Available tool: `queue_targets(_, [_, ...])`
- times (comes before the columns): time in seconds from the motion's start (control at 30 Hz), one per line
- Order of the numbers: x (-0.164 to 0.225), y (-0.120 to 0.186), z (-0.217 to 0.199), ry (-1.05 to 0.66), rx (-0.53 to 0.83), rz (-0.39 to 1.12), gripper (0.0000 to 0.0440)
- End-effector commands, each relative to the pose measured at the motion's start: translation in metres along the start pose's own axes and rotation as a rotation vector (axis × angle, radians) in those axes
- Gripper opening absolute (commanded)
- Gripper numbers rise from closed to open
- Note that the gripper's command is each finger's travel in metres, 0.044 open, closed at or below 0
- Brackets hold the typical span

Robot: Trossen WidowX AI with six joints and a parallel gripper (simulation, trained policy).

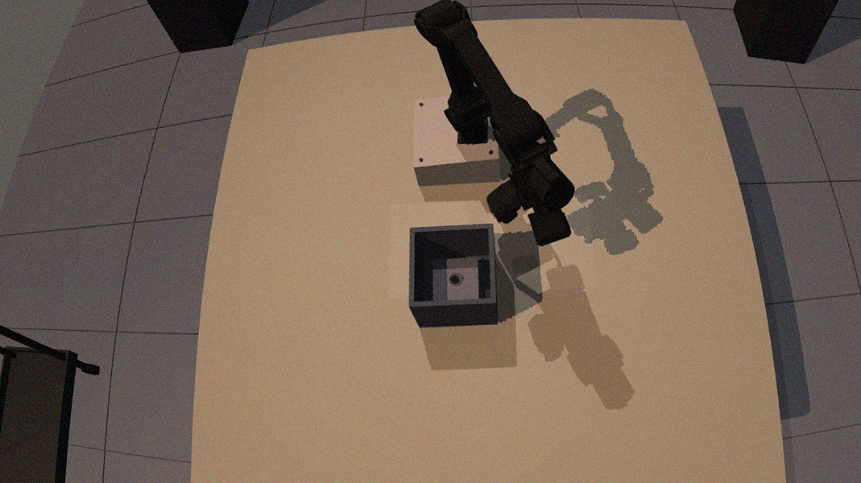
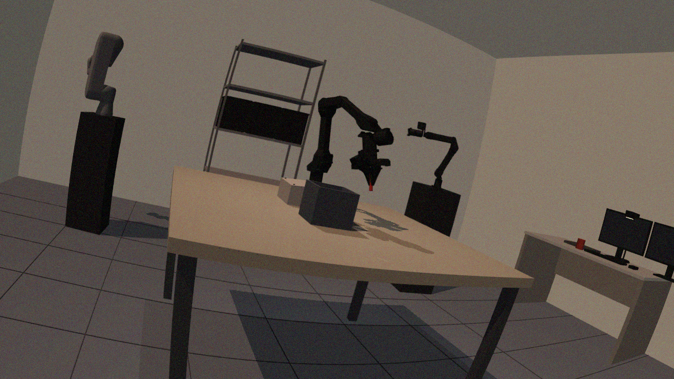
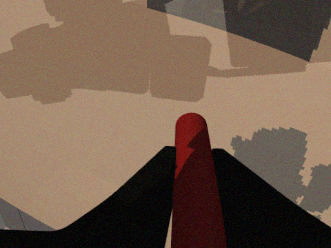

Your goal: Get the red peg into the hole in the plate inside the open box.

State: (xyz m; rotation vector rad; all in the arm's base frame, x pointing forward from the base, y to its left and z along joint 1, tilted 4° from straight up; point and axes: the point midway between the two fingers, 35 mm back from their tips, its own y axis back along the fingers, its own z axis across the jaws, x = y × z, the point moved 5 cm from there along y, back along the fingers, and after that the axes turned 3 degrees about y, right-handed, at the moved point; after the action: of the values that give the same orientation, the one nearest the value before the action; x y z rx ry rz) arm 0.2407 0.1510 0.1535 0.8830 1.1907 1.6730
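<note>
My gripper (image 2: pixel 370 182) (image 3: pixel 192 158) is shut on the red peg (image 2: pixel 370 188) (image 3: pixel 196 193) and holds it up above the table, with its lower end sticking out below the fingers. In the top view the arm hides the peg. The open grey box (image 1: pixel 457 314) (image 2: pixel 327 208) stands on the table. In the top view the gripper is to the right of the box and not over it. The pale plate (image 1: pixel 468 289) lies at the bottom of the box, and its round hole (image 1: pixel 455 279) shows nothing in it.
A pale block (image 1: pixel 431 133) (image 2: pixel 290 193) with dark dots on top stands at the arm's base, behind the box. The wooden table (image 1: pixel 307 399) (image 2: pixel 226 216) carries the arm's shadows, right of the box and in front of it.
</note>
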Motion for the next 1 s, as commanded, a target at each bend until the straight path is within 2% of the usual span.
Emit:
queue_targets(0.0, [-0.009, 0.011, 0.007, 0.004, -0.017, -0.019, 0.0])
queue_targets(0.37, [-0.049, 0.03, 0.017, -0.01, -0.02, -0.096, 0.0])
queue_targets(0.97, [-0.106, 0.031, 0.015, -0.04, 0.063, -0.162, 0.0])
